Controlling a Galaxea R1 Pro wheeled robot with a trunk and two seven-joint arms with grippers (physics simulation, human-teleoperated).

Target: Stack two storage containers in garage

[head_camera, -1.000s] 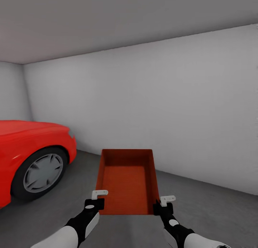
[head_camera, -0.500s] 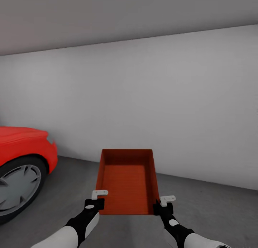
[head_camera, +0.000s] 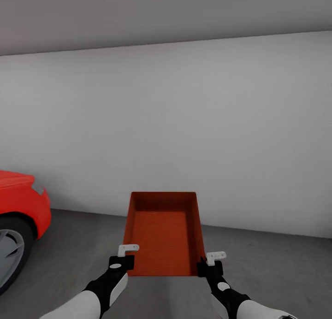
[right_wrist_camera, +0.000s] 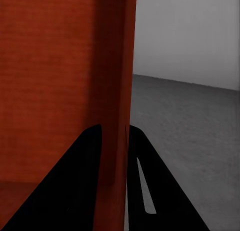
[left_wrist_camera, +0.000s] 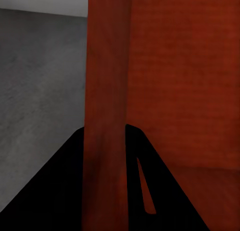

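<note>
My left gripper (head_camera: pixel 125 259) is pinching the near left wall of the orange-red rectangular open-topped storage container (head_camera: pixel 163 233), and my right gripper (head_camera: pixel 208 262) is clamping the near right wall, each with one finger inside and one outside. I am holding the container level in the air ahead of me, above the dark grey concrete floor (head_camera: pixel 276 263), facing the plain pale grey wall (head_camera: pixel 184 125). The front of a glossy red car (head_camera: pixel 18 203) is sitting off to my left.
</note>
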